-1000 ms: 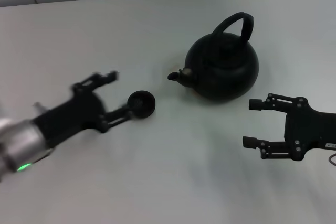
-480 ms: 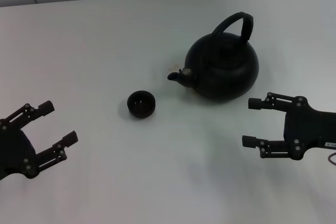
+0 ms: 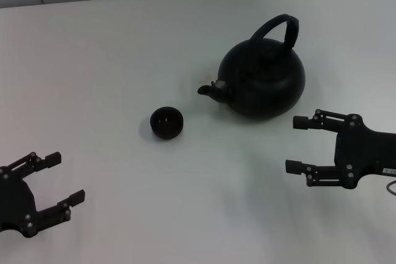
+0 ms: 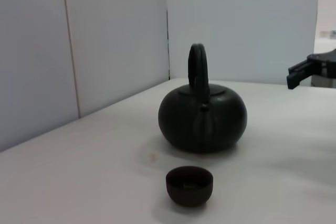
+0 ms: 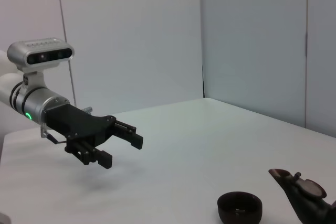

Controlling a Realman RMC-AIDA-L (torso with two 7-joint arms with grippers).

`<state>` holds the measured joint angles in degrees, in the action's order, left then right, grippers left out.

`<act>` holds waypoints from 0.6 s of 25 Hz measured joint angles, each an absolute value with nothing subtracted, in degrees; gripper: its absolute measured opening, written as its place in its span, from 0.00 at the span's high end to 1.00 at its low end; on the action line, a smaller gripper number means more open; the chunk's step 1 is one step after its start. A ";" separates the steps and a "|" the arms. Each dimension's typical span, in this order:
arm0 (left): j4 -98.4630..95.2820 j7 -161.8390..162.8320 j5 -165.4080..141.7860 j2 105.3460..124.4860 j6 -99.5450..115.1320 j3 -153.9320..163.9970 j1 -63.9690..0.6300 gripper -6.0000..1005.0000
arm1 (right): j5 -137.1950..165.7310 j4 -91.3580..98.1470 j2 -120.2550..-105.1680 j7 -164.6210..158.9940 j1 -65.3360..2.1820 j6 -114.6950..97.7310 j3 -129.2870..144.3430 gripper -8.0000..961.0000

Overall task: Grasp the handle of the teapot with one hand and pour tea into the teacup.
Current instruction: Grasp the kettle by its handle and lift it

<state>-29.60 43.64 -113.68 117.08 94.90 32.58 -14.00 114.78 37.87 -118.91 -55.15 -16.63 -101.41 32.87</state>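
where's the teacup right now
In the head view the teacup stands on the white table near the middle, just left of the teapot spout, apart from both grippers.

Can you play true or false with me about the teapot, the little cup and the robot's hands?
1. The teapot is lying on its side. False: it stands upright, with its handle arching over the top.
2. The teacup sits on the table near the teapot's spout. True.
3. The right pincer is gripping the handle. False: it is open and holds nothing, beside the teapot on the near side.
4. The left pincer is open and holds nothing. True.
5. The teacup is bigger than the teapot. False: it is much smaller.
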 joint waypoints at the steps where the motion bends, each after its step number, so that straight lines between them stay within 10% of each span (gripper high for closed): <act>1: -29.60 43.64 -113.68 117.08 94.90 32.58 -14.00 0.21 | 114.78 37.87 -118.91 -55.15 -16.63 -101.41 32.87 0.15; 15: -29.39 43.69 -113.44 117.94 94.64 32.51 -14.67 0.21 | 98.93 18.75 -119.25 -34.28 -11.91 -100.22 16.25 0.15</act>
